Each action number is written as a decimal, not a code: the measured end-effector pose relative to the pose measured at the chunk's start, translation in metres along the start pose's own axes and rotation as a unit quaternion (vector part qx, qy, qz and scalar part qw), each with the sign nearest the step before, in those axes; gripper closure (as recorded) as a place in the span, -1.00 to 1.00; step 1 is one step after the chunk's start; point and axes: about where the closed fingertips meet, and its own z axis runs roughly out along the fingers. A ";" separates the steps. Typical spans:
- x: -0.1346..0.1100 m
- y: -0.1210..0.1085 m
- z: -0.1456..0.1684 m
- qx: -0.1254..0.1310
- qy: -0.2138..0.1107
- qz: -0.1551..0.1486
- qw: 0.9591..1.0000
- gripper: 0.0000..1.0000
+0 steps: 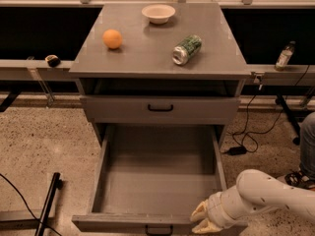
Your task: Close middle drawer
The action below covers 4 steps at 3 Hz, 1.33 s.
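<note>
The middle drawer point(157, 181) of the grey cabinet is pulled far out toward me. Its plain grey inside holds nothing. Its low front point(118, 222) lies along the bottom edge of the view, with a small black handle point(158, 228). Above it the top drawer point(206, 111) is shut. My gripper point(202, 219), on a white arm coming in from the lower right, is at the right end of the middle drawer's front. I cannot tell whether it touches the front. The lowest drawer is out of view.
On the cabinet top sit an orange point(112, 38), a white bowl point(158, 13) and a green can point(187, 49) lying on its side. A bottle point(284, 56) stands on the right ledge. Cables point(241, 149) lie on the floor to the right, and a black bar point(49, 203) to the left.
</note>
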 end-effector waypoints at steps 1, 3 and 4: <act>0.002 0.005 0.011 -0.011 0.002 -0.001 1.000 0.70; -0.001 -0.015 0.005 0.015 0.006 -0.025 1.000 1.00; 0.002 -0.020 0.009 0.010 0.010 -0.023 1.000 1.00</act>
